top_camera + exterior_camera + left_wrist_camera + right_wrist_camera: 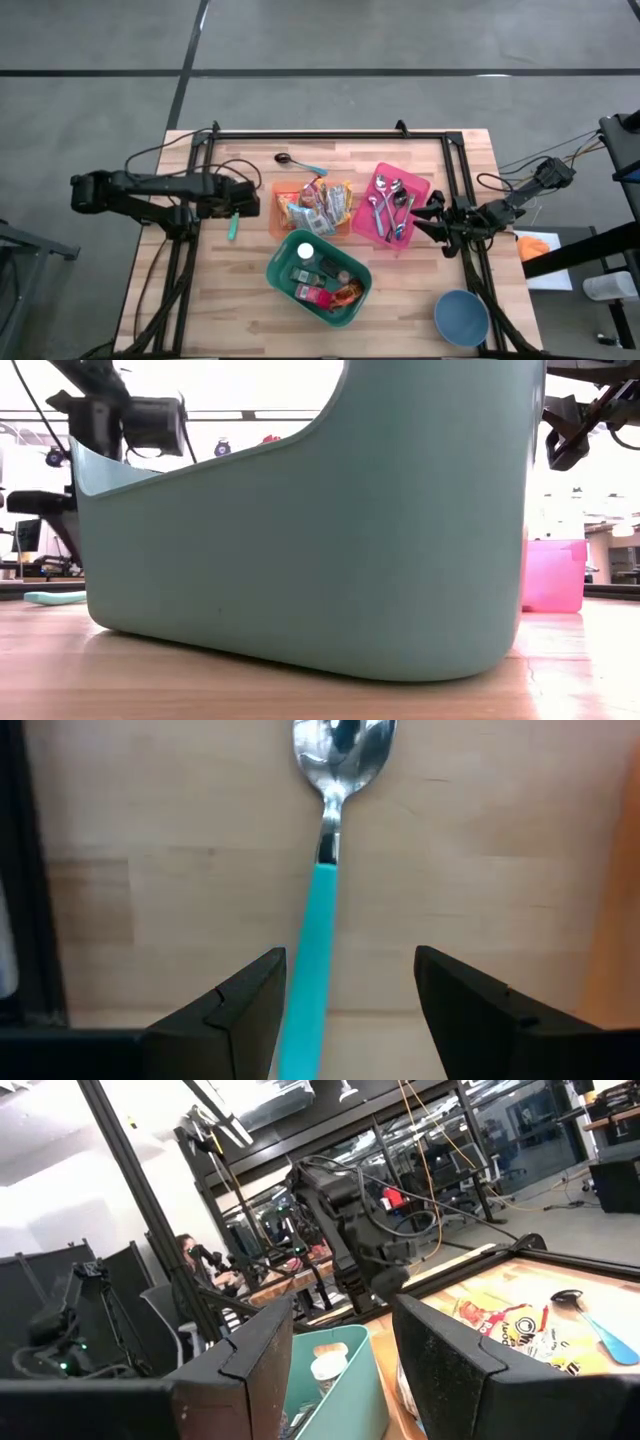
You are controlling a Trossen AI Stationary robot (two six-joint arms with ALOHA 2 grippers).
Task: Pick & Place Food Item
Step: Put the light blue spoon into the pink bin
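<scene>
Several food packets (316,205) lie in an orange tray (277,190) at the table's middle. My left gripper (350,960) points down, open, just left of that tray. Its fingers stand on either side of a teal-handled spoon (318,920) that lies flat on the wood. The high view shows the spoon's handle (233,226) sticking out from under this gripper (243,207). My right gripper (335,1330) is open, holds nothing, and hovers at the table's right side (432,215), beside the pink tray.
A pink tray (423,190) holds several metal spoons. A teal bin (285,252) with mixed items sits near the front and fills the low view (320,540). A blue-handled spoon (296,162) lies toward the far edge and a blue bowl (461,318) at the front right.
</scene>
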